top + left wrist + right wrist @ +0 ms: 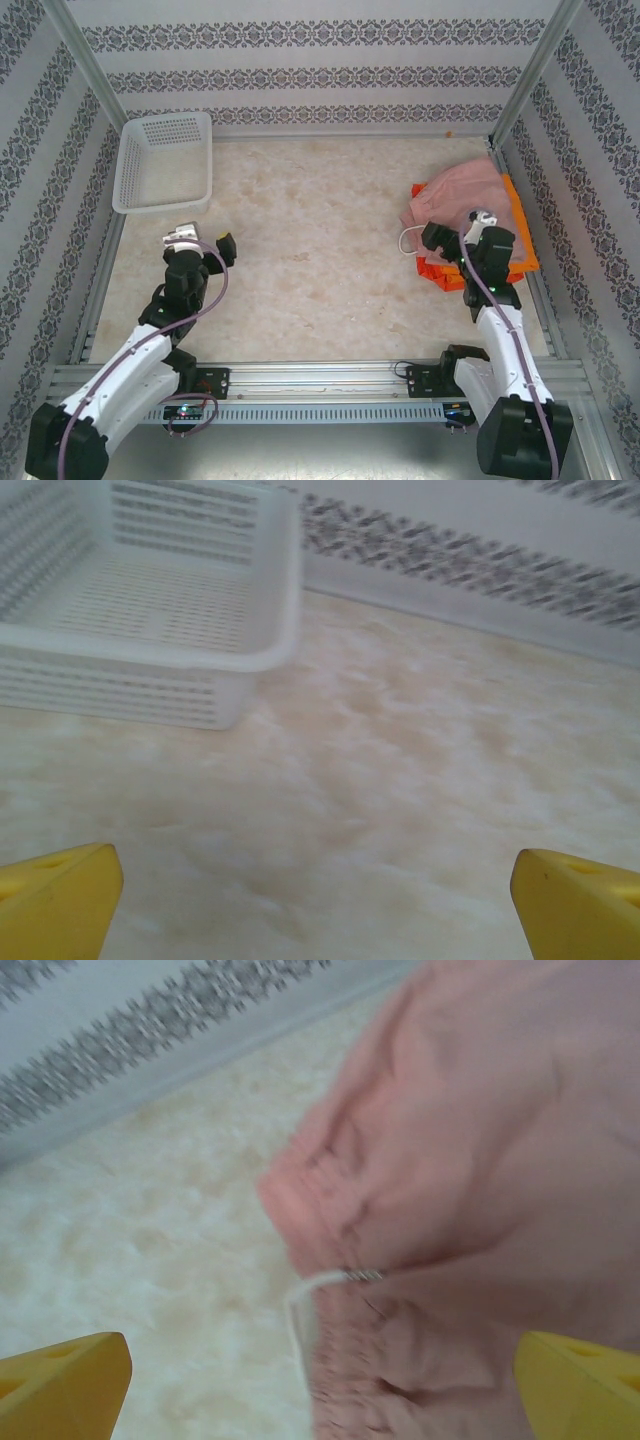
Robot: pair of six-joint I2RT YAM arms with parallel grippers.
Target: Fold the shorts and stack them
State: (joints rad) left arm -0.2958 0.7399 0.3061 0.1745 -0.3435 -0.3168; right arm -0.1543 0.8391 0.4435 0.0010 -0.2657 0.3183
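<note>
— Shorts [470, 210]: where do they lie, and how will they behave?
— All three are in a heap at the right edge of the bench [320, 270], close to the wall. The pink shorts [465, 195] lie crumpled on top, the bright orange shorts [525, 235] are spread under them, and the red-orange shorts [432, 268] poke out at the near side. It looks like soft, light cloth, so I'd expect it to sag and bunch, and one layer may drag the next along
— Claws?
— The right claw [458, 232] hovers well above the left edge of the heap, fingers wide apart, nothing between them. The left claw [205, 242] is also spread wide and empty, over bare bench near the white basket [160, 207], well apart from the cloth
— Where to take hold?
— The gathered waistband [320, 1210] of the pink pair, I think. It is thicker there, so a pinch should catch that one layer alone. Keep off the white drawstring [297, 1310] looping out beside it: pulling that would likely cinch the band rather than lift the shorts
</note>
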